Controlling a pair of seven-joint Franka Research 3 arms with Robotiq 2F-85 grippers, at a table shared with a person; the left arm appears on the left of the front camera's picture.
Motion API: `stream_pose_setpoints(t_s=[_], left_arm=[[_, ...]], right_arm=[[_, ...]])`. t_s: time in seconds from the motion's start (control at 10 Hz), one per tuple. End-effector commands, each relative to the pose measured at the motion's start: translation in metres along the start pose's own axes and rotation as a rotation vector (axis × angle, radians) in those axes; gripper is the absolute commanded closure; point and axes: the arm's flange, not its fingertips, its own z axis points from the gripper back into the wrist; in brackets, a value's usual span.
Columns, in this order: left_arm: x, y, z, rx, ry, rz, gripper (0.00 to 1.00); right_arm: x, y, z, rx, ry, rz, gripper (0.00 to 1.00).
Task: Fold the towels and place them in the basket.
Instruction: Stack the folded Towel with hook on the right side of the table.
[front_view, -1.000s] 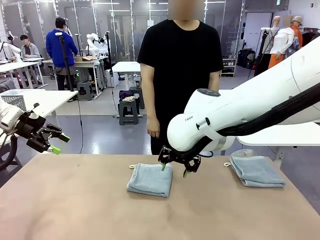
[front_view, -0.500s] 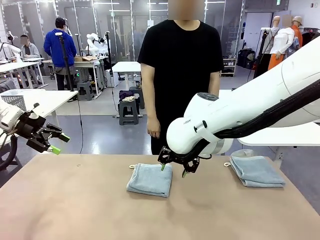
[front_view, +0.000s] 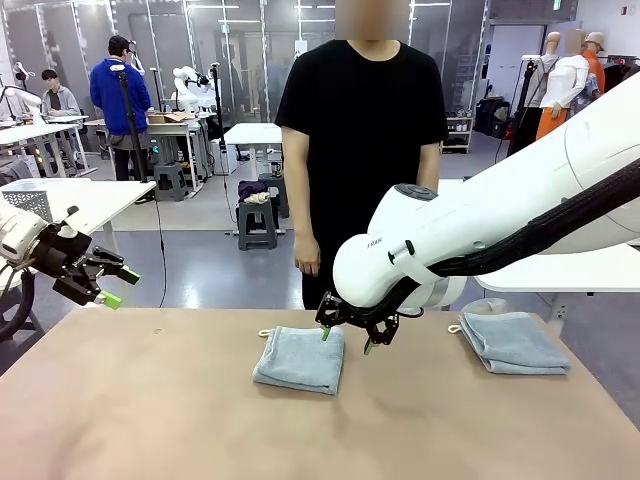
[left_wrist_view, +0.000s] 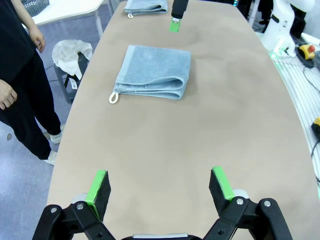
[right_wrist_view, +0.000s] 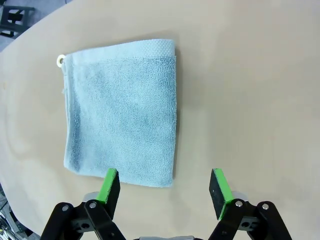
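Now right end effector open over folded towel.

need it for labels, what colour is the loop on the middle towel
White, on the light blue-grey towel; its loop shows best in the right wrist view.

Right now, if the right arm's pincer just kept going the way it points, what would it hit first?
Probably the edge of the middle towel under one finger, bare table under the other; the right pincer is open above them.

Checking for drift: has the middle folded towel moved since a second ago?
No. The middle towel lies in the same spot on the table, unmoved relative to the other towel.
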Motion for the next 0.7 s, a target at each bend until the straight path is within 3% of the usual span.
stream_pose_setpoints(t_s=[0.0,0.6], left_arm=[[0.0024,-0.0006,0.0012,0.001,0.0,-0.005,0.0],[0.0024,-0.0006,0.0012,0.001,0.0,-0.005,0.0]], right_arm=[[-0.0024,0.0002,0.0021,0.0,-0.002,-0.003,0.1],[0.0,0.0,0.0,0.0,0.0,0.0,0.09]])
